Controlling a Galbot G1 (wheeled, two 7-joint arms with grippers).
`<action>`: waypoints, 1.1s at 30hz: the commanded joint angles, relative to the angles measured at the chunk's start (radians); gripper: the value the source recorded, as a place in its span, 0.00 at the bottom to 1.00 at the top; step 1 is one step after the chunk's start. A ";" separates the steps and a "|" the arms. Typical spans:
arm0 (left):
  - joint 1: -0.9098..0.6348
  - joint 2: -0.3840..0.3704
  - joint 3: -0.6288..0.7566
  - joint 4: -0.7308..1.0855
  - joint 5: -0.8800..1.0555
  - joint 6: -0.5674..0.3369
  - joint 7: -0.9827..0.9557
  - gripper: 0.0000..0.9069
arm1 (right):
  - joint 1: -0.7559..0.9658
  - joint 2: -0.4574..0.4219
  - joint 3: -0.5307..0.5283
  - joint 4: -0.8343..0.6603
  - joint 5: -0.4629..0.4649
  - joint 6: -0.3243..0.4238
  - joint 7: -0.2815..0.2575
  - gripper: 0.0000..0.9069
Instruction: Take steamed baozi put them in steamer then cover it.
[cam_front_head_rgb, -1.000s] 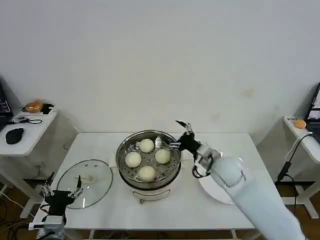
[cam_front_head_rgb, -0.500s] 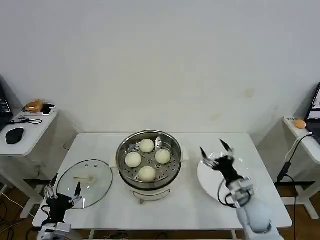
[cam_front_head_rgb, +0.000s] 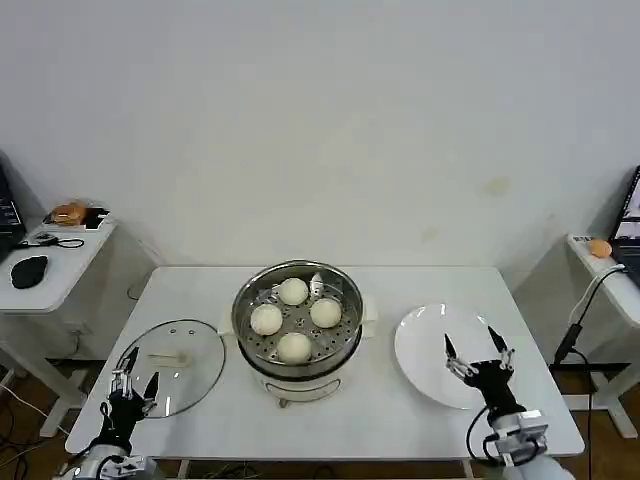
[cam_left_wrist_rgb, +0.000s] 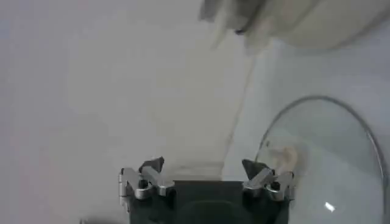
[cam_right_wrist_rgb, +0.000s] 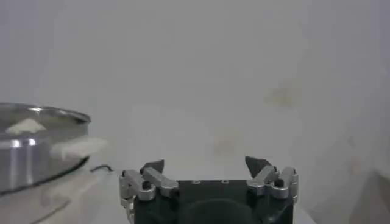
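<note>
Several creamy-white baozi (cam_front_head_rgb: 294, 321) lie on the perforated tray inside the shiny steel steamer (cam_front_head_rgb: 247, 296) at the table's middle. The steamer (cam_right_wrist_rgb: 24, 155) has no cover on it. Its glass lid (cam_front_head_rgb: 170, 365) with a pale knob lies flat on the table to the left. My left gripper (cam_front_head_rgb: 128, 372) hovers open at the lid's near edge, and the lid (cam_left_wrist_rgb: 329, 164) shows beyond my left gripper (cam_left_wrist_rgb: 203, 165). Low at the front right my right gripper (cam_front_head_rgb: 477, 353) stands open over the white plate (cam_front_head_rgb: 425, 340), holding nothing. In its own wrist view the right gripper (cam_right_wrist_rgb: 205, 164) faces the wall.
The white table (cam_front_head_rgb: 400, 410) ends just behind both grippers. A side desk (cam_front_head_rgb: 60, 262) with a mouse and cables stands at the left. Another desk (cam_front_head_rgb: 600, 270) with a cable stands at the right.
My right arm has drawn back from the steamer's right rim to the front right, over the plate, still open. The left gripper has shifted slightly nearer the lid's front edge.
</note>
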 joint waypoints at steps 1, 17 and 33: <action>-0.103 0.066 0.039 0.185 0.184 -0.025 -0.040 1.00 | -0.066 0.050 0.055 0.011 -0.012 0.013 -0.004 1.00; -0.268 0.070 0.104 0.306 0.218 -0.030 -0.039 1.00 | -0.089 0.082 0.042 0.016 -0.034 0.023 -0.006 1.00; -0.357 0.061 0.173 0.369 0.221 -0.030 -0.016 1.00 | -0.096 0.102 0.038 0.010 -0.050 0.029 -0.010 1.00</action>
